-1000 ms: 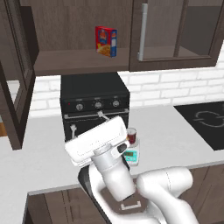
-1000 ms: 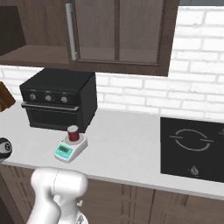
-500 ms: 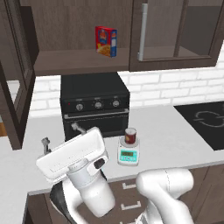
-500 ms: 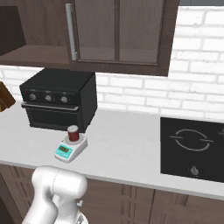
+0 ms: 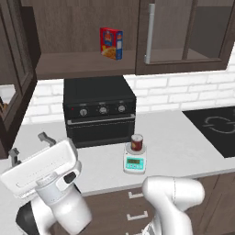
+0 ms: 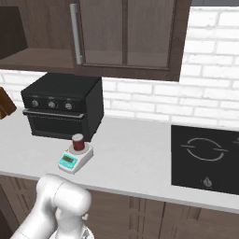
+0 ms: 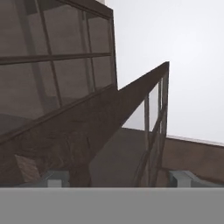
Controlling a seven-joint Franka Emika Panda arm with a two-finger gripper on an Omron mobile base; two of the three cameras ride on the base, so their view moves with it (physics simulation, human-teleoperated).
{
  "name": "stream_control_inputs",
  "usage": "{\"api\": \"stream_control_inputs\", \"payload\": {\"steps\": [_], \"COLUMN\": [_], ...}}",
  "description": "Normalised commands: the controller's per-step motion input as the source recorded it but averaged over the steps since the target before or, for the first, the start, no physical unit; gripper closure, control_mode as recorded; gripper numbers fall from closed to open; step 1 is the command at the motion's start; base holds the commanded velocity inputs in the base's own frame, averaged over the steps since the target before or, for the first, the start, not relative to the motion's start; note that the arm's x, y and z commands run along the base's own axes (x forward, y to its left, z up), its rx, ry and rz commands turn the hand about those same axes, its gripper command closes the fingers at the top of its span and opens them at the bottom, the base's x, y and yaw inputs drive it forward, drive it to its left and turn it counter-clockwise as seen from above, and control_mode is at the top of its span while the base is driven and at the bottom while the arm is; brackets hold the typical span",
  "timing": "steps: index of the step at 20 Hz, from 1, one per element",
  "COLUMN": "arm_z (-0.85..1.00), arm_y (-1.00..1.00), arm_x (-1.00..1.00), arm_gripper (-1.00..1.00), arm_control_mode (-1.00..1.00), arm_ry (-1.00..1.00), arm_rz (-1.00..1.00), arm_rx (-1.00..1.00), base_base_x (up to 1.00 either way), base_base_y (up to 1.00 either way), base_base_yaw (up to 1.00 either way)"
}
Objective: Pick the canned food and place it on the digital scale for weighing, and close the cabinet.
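Note:
The dark-red canned food [image 5: 137, 142] [image 6: 78, 142] stands upright on the white and teal digital scale [image 5: 134, 163] [image 6: 70, 161], on the counter in front of the toaster oven. The cabinet [image 5: 183, 32] has its right door shut, while its left glass door [image 5: 16, 78] [image 7: 131, 105] is swung open. My gripper [image 5: 30, 147] is open at the lower left, below that open door and far from the can. In the hand view the fingertips [image 7: 54, 178] stand wide apart, with nothing between them and the door's edge ahead.
A black toaster oven [image 5: 98, 110] [image 6: 60, 107] sits against the brick wall. A red-and-blue food box [image 5: 111, 42] stands on the open cabinet shelf. A black cooktop [image 5: 215, 128] [image 6: 205, 156] lies at the right. The shut door's silver handle [image 6: 74, 32] hangs above the oven.
My arm has swung left and down, away from the scale toward the open left door. The can stays on the scale.

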Motion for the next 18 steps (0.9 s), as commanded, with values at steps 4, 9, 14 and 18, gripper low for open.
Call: {"api": "stream_control_inputs", "payload": {"steps": [4,9,14,18], "arm_z": [-0.05,-0.26,-0.34,-0.19], "arm_y": [0.18,-0.22,-0.05,0.92], "arm_x": [0.0,-0.26,-0.1,0.01], "arm_gripper": [-1.0,-1.0,-1.0,-1.0], "arm_control_mode": [-1.0,-1.0,-1.0,-1.0], "arm_ry": [0.16,0.24,0.15,0.0], "arm_rz": [0.01,0.06,0.07,0.07], "arm_rx": [0.01,0.04,0.07,0.02], "base_base_x": [0.0,0.0,0.0,0.0], "base_base_y": [0.0,0.0,0.0,0.0], "base_base_yaw": [0.0,0.0,0.0,0.0]}}
